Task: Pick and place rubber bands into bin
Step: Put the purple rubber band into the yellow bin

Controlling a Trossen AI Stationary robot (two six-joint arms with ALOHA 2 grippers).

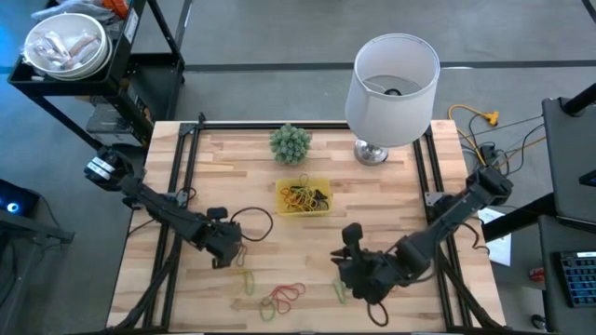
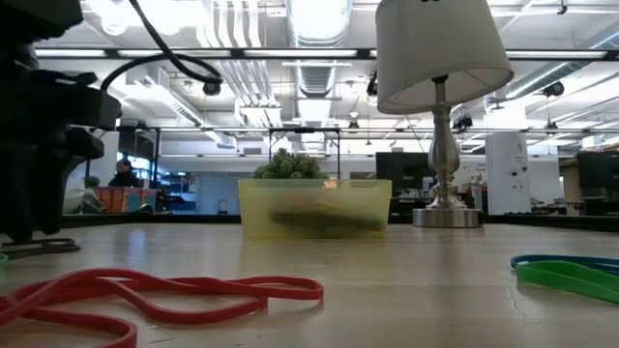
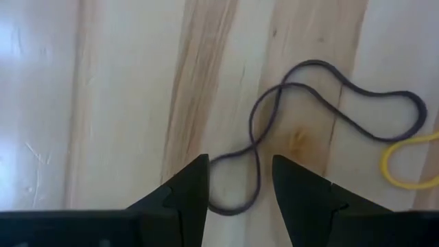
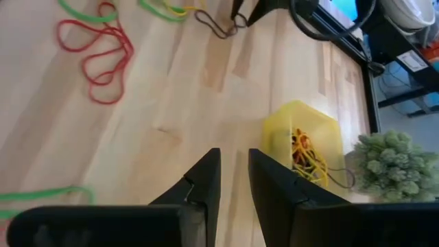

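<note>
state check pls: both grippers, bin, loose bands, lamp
left gripper: open, fingers straddling one end of the dark band on the table
right gripper: nearly closed, holding nothing, over bare wood
bin: upright, holds a tangle of bands
red bands: loose on the table, outside the bin
green band: loose on the table
lamp: upright behind the bin

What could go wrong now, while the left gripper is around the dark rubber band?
1. The left gripper is open over only one end loop of the dark rubber band; the thin band lies flat and might slip out at closing.
2. A yellow band touches the dark band's far end and might be dragged along.
3. The bin is small, so a dangling band might catch its rim.
</note>
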